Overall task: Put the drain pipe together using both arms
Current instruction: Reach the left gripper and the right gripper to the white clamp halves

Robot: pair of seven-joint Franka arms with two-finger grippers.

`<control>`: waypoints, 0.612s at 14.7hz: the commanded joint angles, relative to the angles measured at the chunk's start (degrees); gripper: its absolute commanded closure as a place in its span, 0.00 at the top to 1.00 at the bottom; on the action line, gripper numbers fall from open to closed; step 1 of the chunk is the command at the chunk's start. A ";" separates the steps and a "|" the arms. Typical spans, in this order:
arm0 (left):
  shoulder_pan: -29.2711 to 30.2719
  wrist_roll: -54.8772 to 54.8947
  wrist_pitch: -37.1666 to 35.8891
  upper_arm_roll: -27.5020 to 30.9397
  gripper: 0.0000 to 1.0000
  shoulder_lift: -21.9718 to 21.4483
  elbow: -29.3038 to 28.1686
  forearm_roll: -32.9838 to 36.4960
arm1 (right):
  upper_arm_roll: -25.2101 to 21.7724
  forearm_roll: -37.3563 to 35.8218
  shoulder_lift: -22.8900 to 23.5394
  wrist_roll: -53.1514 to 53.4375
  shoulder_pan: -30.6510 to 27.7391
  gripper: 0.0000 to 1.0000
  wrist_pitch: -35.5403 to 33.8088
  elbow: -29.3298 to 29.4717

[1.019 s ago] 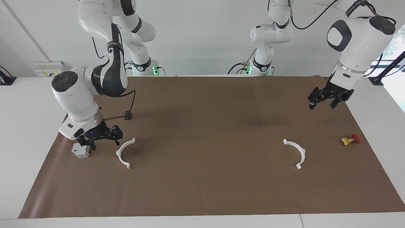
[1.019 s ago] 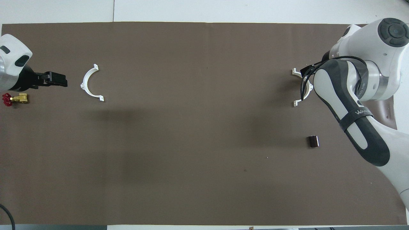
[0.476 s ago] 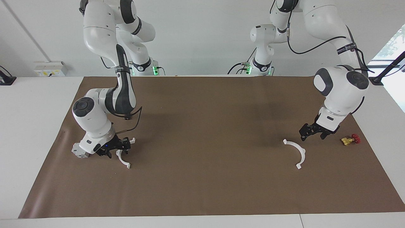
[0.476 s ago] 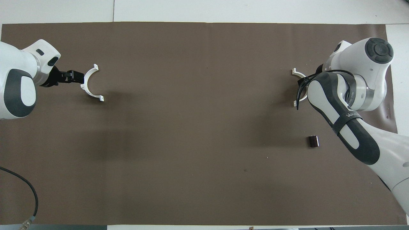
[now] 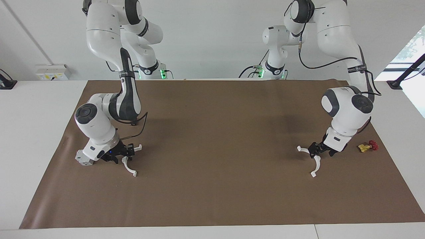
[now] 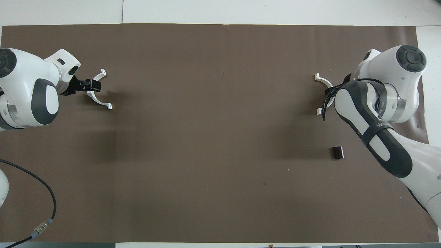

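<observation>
The drain pipe lies as two separate white half rings on the brown mat. One half ring [image 5: 317, 164] [image 6: 101, 102] is at the left arm's end. My left gripper [image 5: 313, 152] [image 6: 92, 86] is down at the middle of its arc, open, with a finger on either side of the plastic. The other half ring [image 5: 128, 167] [image 6: 323, 81] is at the right arm's end. My right gripper [image 5: 125, 154] sits low on its arc and covers the middle of it. In the overhead view the right arm hides that gripper.
A grey blocky box [image 5: 82, 158] sits just outside the right gripper, toward the mat's edge. A small brass valve with a red handle [image 5: 367, 146] lies beside the left arm's wrist. A small dark block [image 6: 338, 152] rests nearer the robots.
Both arms have come down from above the mat onto their half rings. The left gripper swung in from beside the valve; the right moved down from above the arc's end to its middle.
</observation>
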 commanded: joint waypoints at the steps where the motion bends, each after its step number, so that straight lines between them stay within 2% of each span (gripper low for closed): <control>1: -0.42 -1.17 3.32 0.18 0.94 -0.45 -2.62 0.86 | 0.65 1.11 -1.69 -1.73 -0.73 0.62 2.43 -3.10; 3: -0.42 -1.26 3.41 0.18 0.93 -0.45 -3.07 0.86 | 0.65 1.11 -1.77 -1.56 -0.55 0.56 4.02 -3.98; 5: -0.42 -1.78 3.50 0.18 0.86 -0.63 -3.68 0.86 | 0.65 1.11 -1.69 -1.56 -0.55 0.48 4.02 -3.90; 6: -0.42 -2.66 3.41 0.18 0.73 -0.63 -3.77 0.86 | 0.65 1.11 -1.69 -1.56 -0.55 0.43 4.11 -3.89; 7: -0.50 -3.45 3.50 0.18 0.54 -0.63 -3.77 0.86 | 0.65 1.11 -1.69 -1.47 -0.46 0.39 4.11 -3.72; 9: -0.51 -5.30 3.50 0.18 0.19 -0.63 -3.77 0.86 | 0.65 1.11 -1.69 -1.21 -0.03 0.22 4.11 -3.46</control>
